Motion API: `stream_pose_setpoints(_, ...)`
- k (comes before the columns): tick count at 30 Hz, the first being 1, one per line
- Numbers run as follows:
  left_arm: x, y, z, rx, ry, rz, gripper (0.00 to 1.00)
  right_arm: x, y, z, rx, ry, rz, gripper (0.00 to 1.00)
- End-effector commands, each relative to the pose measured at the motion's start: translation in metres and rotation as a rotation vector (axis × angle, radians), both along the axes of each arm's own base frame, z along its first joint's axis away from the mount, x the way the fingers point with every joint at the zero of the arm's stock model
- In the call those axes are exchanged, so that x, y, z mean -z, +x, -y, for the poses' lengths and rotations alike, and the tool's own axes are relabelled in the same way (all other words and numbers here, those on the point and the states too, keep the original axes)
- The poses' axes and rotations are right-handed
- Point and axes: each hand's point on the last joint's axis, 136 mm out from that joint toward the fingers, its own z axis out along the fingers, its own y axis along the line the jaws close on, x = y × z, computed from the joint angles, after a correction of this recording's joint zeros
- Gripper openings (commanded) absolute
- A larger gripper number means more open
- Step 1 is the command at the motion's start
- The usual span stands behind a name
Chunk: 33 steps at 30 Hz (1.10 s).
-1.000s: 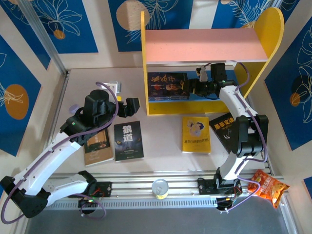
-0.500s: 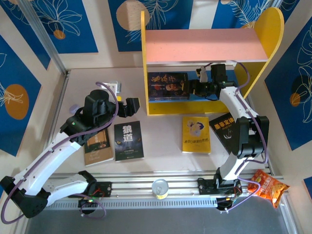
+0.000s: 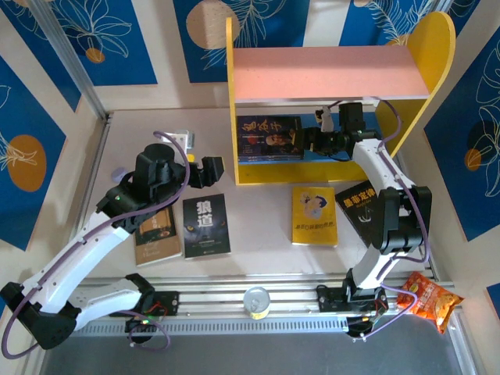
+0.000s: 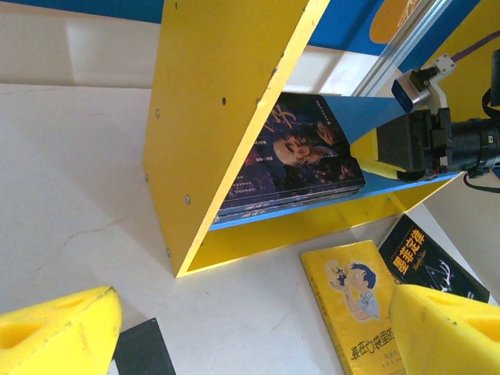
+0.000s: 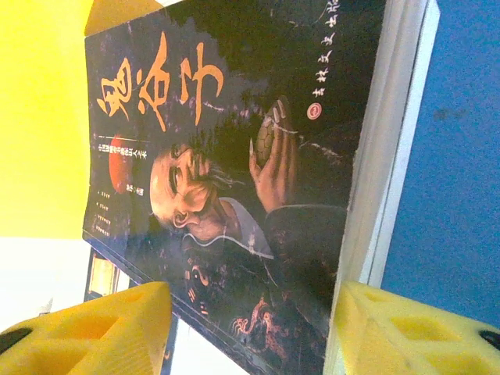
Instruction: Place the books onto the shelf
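The two-tier wooden shelf with yellow sides (image 3: pixel 232 101) stands at the far edge of the table (image 3: pixel 258 219). Dark portrait-cover books (image 3: pixel 268 137) lie stacked on its blue lower board. The right gripper (image 3: pixel 307 141) sits half-open just beside them, empty. The left gripper (image 3: pixel 209 171) hovers wide open, empty, left of the shelf.

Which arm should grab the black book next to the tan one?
Probably the left: its end effector hangs open close to the black book, while the right end effector is inside the shelf by the portrait book.
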Motion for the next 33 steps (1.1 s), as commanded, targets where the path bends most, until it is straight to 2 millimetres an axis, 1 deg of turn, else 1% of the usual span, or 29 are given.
stream_pose_setpoints(1,-0.013,0.003,-0.004,-0.006,-0.001,0.036,0.88,-0.008,-0.017,-0.006,-0.030,0.042,-0.043,0.58)
stream_pose_setpoints(7,-0.012,0.004,-0.003,-0.003,0.002,0.033,0.88,-0.005,-0.018,-0.003,-0.018,0.029,-0.049,0.58)
stream_pose_setpoints(13,-0.013,0.004,-0.004,-0.005,0.007,0.037,0.88,-0.006,-0.020,0.006,0.012,0.028,-0.051,0.58)
stream_pose_setpoints(16,-0.010,0.005,-0.005,-0.010,0.016,0.031,0.89,-0.006,-0.023,0.013,0.031,0.023,-0.049,0.58)
stream_pose_setpoints(20,0.000,0.006,-0.006,-0.019,0.042,0.010,0.90,-0.005,-0.031,0.021,0.063,-0.001,-0.057,0.58)
stream_pose_setpoints(22,0.013,0.007,-0.008,-0.026,0.066,-0.020,0.90,-0.003,-0.040,0.024,0.082,-0.021,-0.060,0.58)
stream_pose_setpoints(25,0.042,0.008,-0.014,-0.055,0.131,-0.093,0.90,0.002,-0.058,0.025,0.101,-0.059,-0.067,0.58)
stream_pose_setpoints(28,0.074,0.006,-0.018,-0.078,0.167,-0.172,0.90,0.013,-0.078,0.026,0.122,-0.120,-0.083,0.58)
stream_pose_setpoints(30,0.097,0.004,-0.016,-0.080,0.157,-0.227,0.90,0.021,-0.090,0.021,0.126,-0.128,-0.097,0.58)
stream_pose_setpoints(33,0.139,-0.003,-0.017,-0.101,0.154,-0.340,0.89,0.038,-0.110,0.004,0.097,-0.125,-0.130,0.58)
